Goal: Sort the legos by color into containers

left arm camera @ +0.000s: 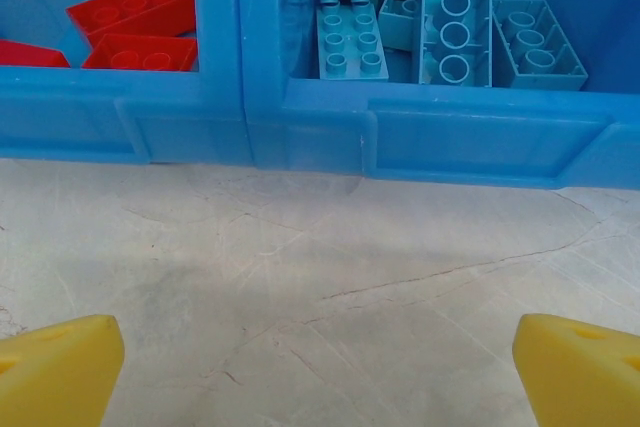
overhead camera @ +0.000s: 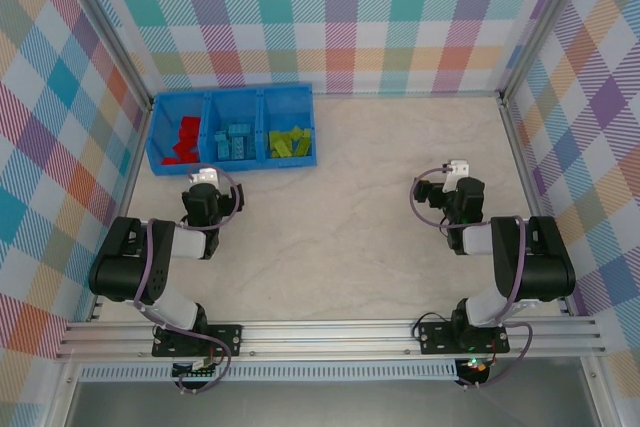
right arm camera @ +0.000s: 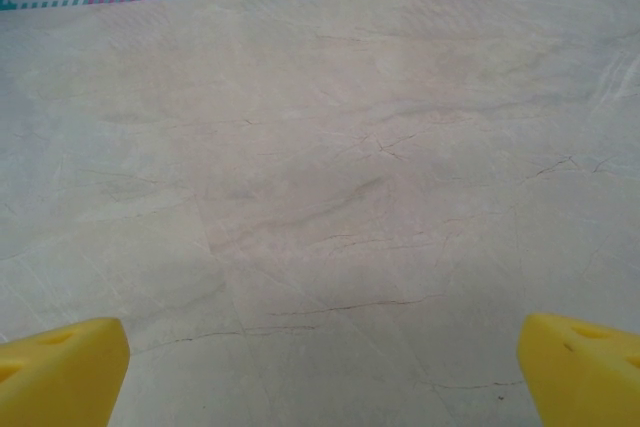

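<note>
Bins point(overhead camera: 230, 164) sit upper left in the top view, three joined in a row. Red legos point(overhead camera: 184, 137) are in the left bin, blue legos point(overhead camera: 236, 141) in the middle, green legos point(overhead camera: 290, 141) in the right. Every brick I can see lies in a bin w/ its own colour, so the sort looks done or v. nearly so.

Left pincer point(left arm camera: 320, 367) is spread wide w/ nothing between the yellow tips. It hangs low over the worktop point(left arm camera: 320, 277), near the bins' front wall and facing the divider between red and blue. Right pincer point(right arm camera: 320, 367) is also spread and holds nothing. It is over bare worktop at right of the top view, well apart from the bins.

Step in hand, as I judge it: final check, then park.
- Scan each bin for a stray colour. From the left wrist, red and blue look clean. Green bin needs the top view, and detail there is small.
- Pull the left arm straight back from the wall, no sideways sweep, so the tips don't nudge the bins.
- Keep both pincers spread while retreating.
- If a stray turns up, grip across its short sides and lift clear of the rim before crossing over.
</note>
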`<move>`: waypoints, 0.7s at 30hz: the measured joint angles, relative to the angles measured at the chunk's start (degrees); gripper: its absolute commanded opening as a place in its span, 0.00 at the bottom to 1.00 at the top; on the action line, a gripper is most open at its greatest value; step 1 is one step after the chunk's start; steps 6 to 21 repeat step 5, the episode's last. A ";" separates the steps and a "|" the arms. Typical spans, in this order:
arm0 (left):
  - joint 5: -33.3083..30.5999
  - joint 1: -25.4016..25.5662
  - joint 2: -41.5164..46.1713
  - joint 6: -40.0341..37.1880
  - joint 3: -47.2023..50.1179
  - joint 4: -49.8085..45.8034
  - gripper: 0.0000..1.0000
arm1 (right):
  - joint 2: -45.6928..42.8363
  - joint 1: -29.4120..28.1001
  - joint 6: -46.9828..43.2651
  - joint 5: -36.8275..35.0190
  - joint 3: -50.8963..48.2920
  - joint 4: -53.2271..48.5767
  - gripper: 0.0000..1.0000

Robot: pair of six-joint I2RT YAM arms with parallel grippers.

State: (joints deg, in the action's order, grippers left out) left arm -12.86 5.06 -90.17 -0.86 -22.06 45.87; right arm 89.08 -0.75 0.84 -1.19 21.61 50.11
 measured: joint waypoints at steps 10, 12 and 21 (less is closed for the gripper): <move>0.00 0.00 0.00 0.00 0.00 0.00 1.00 | 0.00 0.00 0.00 0.20 0.02 0.00 1.00; 0.00 0.00 0.00 0.00 0.00 0.00 1.00 | 0.00 0.00 0.00 0.20 0.02 0.00 1.00; 0.00 0.00 0.00 0.00 0.00 0.00 1.00 | 0.00 0.00 0.00 0.20 0.02 0.00 1.00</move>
